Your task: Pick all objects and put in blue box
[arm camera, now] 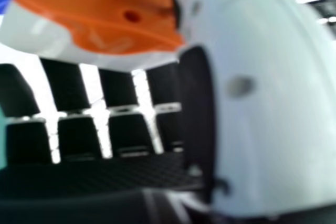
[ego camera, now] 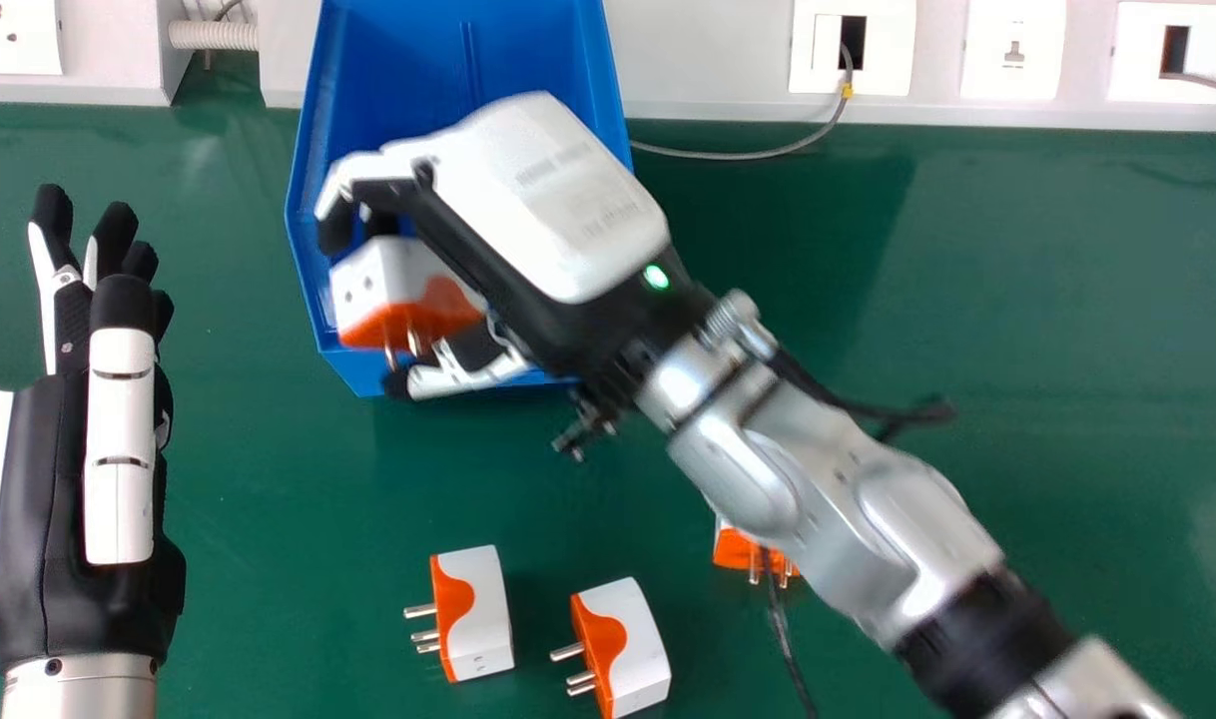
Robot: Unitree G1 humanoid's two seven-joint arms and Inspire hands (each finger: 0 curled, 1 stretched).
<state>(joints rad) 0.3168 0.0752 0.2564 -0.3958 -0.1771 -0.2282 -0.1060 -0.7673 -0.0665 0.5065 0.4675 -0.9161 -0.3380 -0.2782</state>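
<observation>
Head view, clock face: your green desk [ego camera: 1017, 300] underlies the work; the blue box [ego camera: 468, 60] sits at eleven o'clock; your right hand [ego camera: 553, 190] is over the box, clamped on a white-and-orange adapter [ego camera: 393, 290], fingers and thumb bent round it; your left hand [ego camera: 54, 459] is at nine, fingers apart and extended; loose adapters lie at seven [ego camera: 483, 609], six [ego camera: 633, 639] and five [ego camera: 743, 549], the last partly hidden by the right forearm.

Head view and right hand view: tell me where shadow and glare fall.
Head view: a soft shadow darkens the table right of the blue box, with a pale sheen near the view's right edge; right hand view: bright white streaks stand out sharply against the black of the right hand's fingers.
</observation>
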